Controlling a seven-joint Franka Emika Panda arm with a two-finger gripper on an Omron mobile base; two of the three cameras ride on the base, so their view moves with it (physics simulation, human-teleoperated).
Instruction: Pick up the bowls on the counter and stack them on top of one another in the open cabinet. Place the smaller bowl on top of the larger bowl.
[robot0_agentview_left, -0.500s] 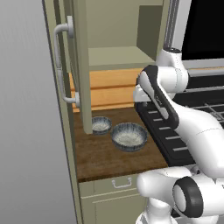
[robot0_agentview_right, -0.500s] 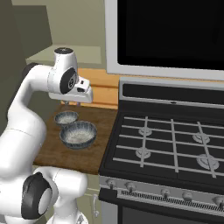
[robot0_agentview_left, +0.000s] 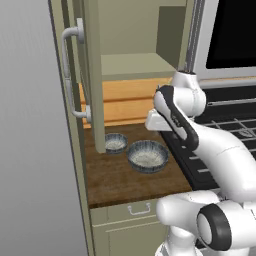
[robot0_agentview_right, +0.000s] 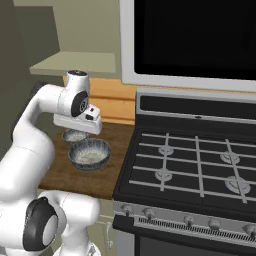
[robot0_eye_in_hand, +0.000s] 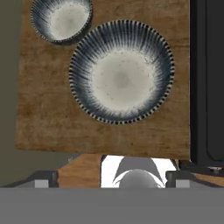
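Observation:
The larger bowl (robot0_agentview_left: 147, 156) (robot0_agentview_right: 90, 153) (robot0_eye_in_hand: 121, 78), blue-grey ribbed with a pale speckled inside, sits on the dark wood counter (robot0_agentview_left: 120, 182) (robot0_eye_in_hand: 43, 118). The smaller bowl (robot0_agentview_left: 116, 143) (robot0_agentview_right: 75, 135) (robot0_eye_in_hand: 61, 19) stands just behind and to its left, close to the rim of the larger one. My gripper (robot0_agentview_left: 156, 123) (robot0_agentview_right: 79, 126) (robot0_eye_in_hand: 113, 178) hangs open above the larger bowl's near-right side, pointing down and holding nothing. The open cabinet (robot0_agentview_left: 132, 65) (robot0_agentview_right: 75, 62) has a bare shelf above the counter. Its door (robot0_agentview_left: 92, 75) stands out to the left.
The black stove (robot0_agentview_right: 190, 165) (robot0_eye_in_hand: 208, 78) borders the counter on the right, with a dark microwave (robot0_agentview_right: 195, 40) above it. An orange wooden wall panel (robot0_agentview_left: 125, 100) backs the counter. The cabinet door's lower edge hangs well above the counter.
The hand has come down from cabinet-shelf height toward the counter and now hangs lower over the bowls. Neither bowl has moved.

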